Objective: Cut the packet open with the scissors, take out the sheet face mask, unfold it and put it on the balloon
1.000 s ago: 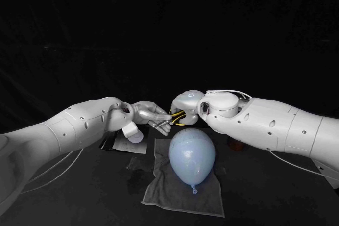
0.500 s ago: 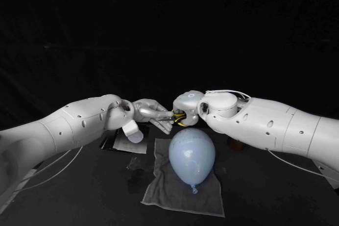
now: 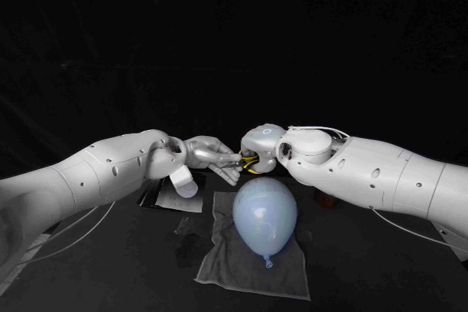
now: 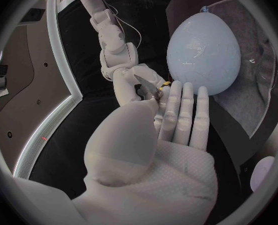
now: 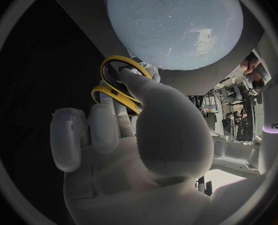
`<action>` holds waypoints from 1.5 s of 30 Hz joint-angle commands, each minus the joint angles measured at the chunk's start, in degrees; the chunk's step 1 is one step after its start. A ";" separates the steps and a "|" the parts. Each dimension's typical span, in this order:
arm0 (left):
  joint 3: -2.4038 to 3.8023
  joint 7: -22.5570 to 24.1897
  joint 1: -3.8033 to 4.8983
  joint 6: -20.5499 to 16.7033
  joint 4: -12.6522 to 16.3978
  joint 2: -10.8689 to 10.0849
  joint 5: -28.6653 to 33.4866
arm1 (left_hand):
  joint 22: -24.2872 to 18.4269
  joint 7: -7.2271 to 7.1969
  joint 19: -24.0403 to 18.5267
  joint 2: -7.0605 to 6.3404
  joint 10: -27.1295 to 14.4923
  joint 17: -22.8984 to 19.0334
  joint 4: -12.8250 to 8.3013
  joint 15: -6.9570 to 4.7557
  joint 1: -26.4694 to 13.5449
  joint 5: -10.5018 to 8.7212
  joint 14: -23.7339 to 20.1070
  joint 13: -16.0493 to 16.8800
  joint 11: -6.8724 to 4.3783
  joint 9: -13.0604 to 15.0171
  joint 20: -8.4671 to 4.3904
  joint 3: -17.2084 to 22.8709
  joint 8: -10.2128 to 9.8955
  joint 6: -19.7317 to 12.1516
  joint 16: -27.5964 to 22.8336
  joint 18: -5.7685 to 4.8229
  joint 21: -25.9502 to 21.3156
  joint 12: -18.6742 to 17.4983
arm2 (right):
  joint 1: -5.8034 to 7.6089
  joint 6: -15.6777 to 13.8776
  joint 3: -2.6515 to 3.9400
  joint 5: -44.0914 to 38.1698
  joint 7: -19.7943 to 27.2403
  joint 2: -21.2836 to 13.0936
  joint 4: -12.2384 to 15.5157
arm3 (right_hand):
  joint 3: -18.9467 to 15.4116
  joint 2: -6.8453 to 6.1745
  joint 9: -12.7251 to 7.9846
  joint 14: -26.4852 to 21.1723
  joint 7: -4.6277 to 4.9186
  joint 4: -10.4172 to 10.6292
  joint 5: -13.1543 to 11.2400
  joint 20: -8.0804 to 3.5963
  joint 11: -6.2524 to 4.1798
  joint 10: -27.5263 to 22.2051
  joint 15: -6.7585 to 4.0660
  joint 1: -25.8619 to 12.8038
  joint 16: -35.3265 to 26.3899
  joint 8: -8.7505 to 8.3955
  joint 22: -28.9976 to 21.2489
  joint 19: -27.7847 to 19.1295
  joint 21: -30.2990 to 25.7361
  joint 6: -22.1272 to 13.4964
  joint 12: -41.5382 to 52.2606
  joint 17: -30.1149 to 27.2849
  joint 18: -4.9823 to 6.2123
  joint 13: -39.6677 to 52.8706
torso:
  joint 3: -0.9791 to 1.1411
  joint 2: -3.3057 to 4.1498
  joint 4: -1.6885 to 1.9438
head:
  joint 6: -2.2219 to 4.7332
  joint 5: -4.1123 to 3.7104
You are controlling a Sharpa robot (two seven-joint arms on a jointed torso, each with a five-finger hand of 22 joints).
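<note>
A black backdrop hangs behind a black, matte worktop (image 3: 117, 271). Furthest left of the things, a flat, silvery rectangular packet (image 3: 181, 199) lies on the worktop under the left forearm, just beside the edge of a cloth; it is too dim to tell whether it is cut. Above it, the left hand (image 3: 207, 153) is raised off the surface with its silver fingers (image 4: 186, 105) stretched out straight and side by side, holding the scissors by the metal blade. The fingertips pinch the blade against the thumb. The scissors have looped yellow handles, smooth and plastic-looking, with a thin metal blade showing in the left wrist view. The right hand (image 3: 260, 140) grips them: its fingers are curled through and around the yellow loops, with the thumb laid over them. The two hands meet above the far end of the balloon (image 3: 264, 214). The balloon is pale blue, glossy and egg-shaped, lying lengthwise with its knotted neck pointing toward the robot. It rests on a grey towel (image 3: 249, 271), soft and slightly rumpled, spread flat on the worktop. To the right, the white, smooth-shelled right arm crosses above the table.
</note>
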 commanded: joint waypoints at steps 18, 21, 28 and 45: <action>0.31 3.92 0.45 2.86 0.80 0.19 1.75 | 0.00 -0.30 0.35 -0.08 0.07 0.10 -1.89 -0.16 0.43 0.15 -0.01 0.07 -0.26 0.24 -0.03 1.95 -0.18 0.14 -0.25 0.87 -0.19 -0.12 | -0.21 0.39 -0.10 6.43 -0.85 -1.28 2.39 | -4.92 7.36 5.88 1.07 -1.34 -0.04 -0.19 -2.04 -6.89 18.53 -1.86 1.24 1.67 1.41 10.69 2.57 1.20 -4.12 25.45 4.34 -0.72 21.97 | -0.03 -0.05 0.00 | -0.17 0.27; 0.30 3.84 0.46 2.79 0.81 0.15 1.59 | -0.01 -0.32 0.35 -0.08 0.04 0.11 -1.95 -0.17 0.45 0.15 -0.04 0.07 -0.27 0.28 -0.04 2.02 -0.17 0.11 -0.27 0.88 -0.20 -0.15 | -0.19 0.62 -0.10 7.27 -1.66 -1.54 2.88 | -5.20 6.81 6.85 1.95 -2.09 -0.15 -0.19 -2.27 -7.35 18.98 -2.16 0.38 3.94 1.84 11.53 3.15 1.93 -3.29 40.26 9.12 -0.97 38.62 | -0.04 -0.06 -0.02 | -0.16 0.30; 0.28 3.58 0.46 2.89 0.82 0.07 1.45 | -0.01 -0.33 0.34 -0.08 0.00 0.13 -2.02 -0.17 0.47 0.15 -0.07 0.06 -0.28 0.33 -0.05 2.09 -0.17 0.06 -0.30 0.88 -0.21 -0.17 | -0.14 0.26 -0.10 7.93 -2.97 -2.04 3.81 | -4.55 10.24 6.85 1.45 -0.94 3.98 -0.16 -2.07 -6.52 17.07 -1.56 -2.81 3.92 -0.20 10.74 2.31 0.91 -5.17 50.30 9.25 -0.68 51.12 | -0.04 -0.07 0.01 | -0.15 0.27; 0.24 3.52 0.45 3.07 0.71 0.74 1.39 | -0.01 -0.31 0.33 -0.10 -0.04 0.15 -2.08 -0.16 0.47 0.15 -0.11 0.05 -0.27 0.40 -0.06 2.18 -0.17 0.00 -0.32 0.87 -0.22 -0.20 | -0.05 11.17 -0.10 17.02 -8.81 -1.34 3.48 | -1.10 20.70 11.44 1.60 3.27 6.75 -0.17 1.70 -2.33 11.09 2.05 -5.86 3.66 -0.30 12.94 4.28 3.07 -15.81 2.60 8.31 -1.35 11.26 | -0.04 -0.03 0.01 | -0.30 0.53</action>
